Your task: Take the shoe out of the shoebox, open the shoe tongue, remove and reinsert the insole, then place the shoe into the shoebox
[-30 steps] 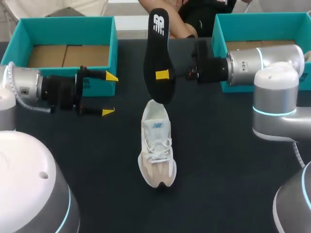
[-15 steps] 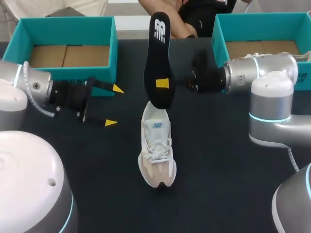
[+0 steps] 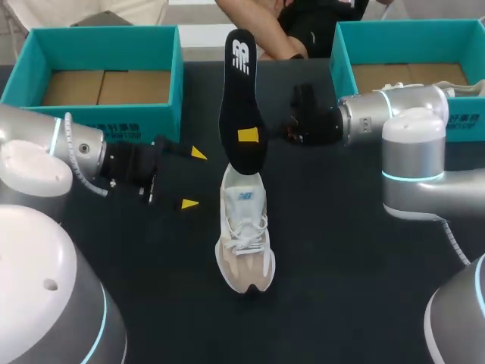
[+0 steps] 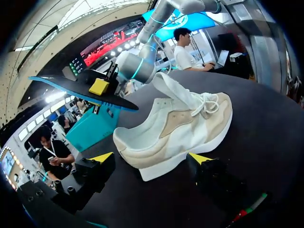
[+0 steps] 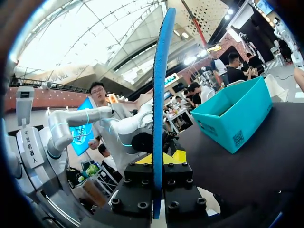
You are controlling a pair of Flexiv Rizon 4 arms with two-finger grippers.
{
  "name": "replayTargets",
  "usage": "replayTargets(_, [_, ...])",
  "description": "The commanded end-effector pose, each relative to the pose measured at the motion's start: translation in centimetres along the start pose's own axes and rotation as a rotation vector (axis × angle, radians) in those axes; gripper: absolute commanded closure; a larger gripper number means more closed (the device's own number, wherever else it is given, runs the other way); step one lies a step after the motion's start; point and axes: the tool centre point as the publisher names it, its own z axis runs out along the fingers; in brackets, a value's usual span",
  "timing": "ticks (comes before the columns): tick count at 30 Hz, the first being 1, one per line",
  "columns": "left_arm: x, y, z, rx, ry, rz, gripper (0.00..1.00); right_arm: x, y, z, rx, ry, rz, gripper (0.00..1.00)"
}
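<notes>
While the right gripper (image 3: 248, 136) is clamping the thin, light insole (image 3: 239, 83) toward its lower end, the foam is probably flexing easily. The left gripper (image 3: 193, 179) is hovering, fingers spread, near the shoe (image 3: 244, 235).

Our left gripper (image 4: 152, 157) holds its jaws apart; the white shoe (image 4: 175, 126) lies seemingly just ahead on the worktop (image 4: 268, 128), black insole (image 4: 78, 88) above.

Black table (image 3: 356, 303); plain matte top, dark across its whole width

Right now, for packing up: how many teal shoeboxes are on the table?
2. The left shoebox sits far left; the right shoebox far right, partly behind my right arm.
</notes>
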Motion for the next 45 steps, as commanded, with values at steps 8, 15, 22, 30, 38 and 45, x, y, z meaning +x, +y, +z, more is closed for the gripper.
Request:
replayTargets(8, [-0.9, 0.0, 1.0, -0.083, -0.007, -0.066, 0.0, -1.5, -2.0, 1.4, 0.039, 0.029, -0.044, 1.0])
replayTargets(15, [-0.9, -0.8, 1.5, -0.079, -0.013, -0.084, 0.0, -2.0, -3.5, 1.7, 0.022, 0.035, -0.06, 1.0])
replayTargets(22, [-0.7, -1.1, 2.0, -0.091, -0.017, -0.081, 0.0, -2.5, -4.9, 2.0, 0.022, 0.029, -0.038, 1.0])
replayTargets(30, [-0.7, -1.1, 2.0, -0.091, -0.017, -0.081, 0.0, -2.5, -4.9, 2.0, 0.022, 0.029, -0.038, 1.0])
replayTargets(38, [-0.7, -1.1, 2.0, -0.091, -0.017, -0.081, 0.0, -2.4, -5.4, 1.9, 0.017, 0.028, -0.037, 1.0])
replayTargets(45, [-0.7, -1.1, 2.0, -0.091, -0.017, -0.081, 0.0, -2.4, -7.1, 1.7, 0.013, 0.024, 0.004, 1.0])
